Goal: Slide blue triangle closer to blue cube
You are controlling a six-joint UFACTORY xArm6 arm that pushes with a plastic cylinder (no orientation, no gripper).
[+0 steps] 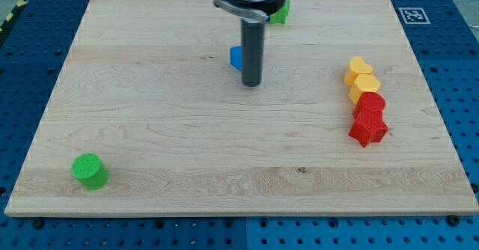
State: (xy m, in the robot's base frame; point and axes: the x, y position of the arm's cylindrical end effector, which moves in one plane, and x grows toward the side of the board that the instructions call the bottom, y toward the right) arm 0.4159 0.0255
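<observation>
My tip [251, 84] stands on the board a little above its middle. A blue block [236, 57] sits just to the left of the rod, touching or nearly touching it; the rod hides most of it, so I cannot make out its shape. A sliver of a second blue block shows at the top, between the arm and the green block.
A green block [281, 13] peeks out from behind the arm at the top edge. A green cylinder [90, 171] lies at the bottom left. Two yellow blocks [361, 78] and two red blocks [368, 119] form a column at the right. The wooden board [150, 130] rests on a blue table.
</observation>
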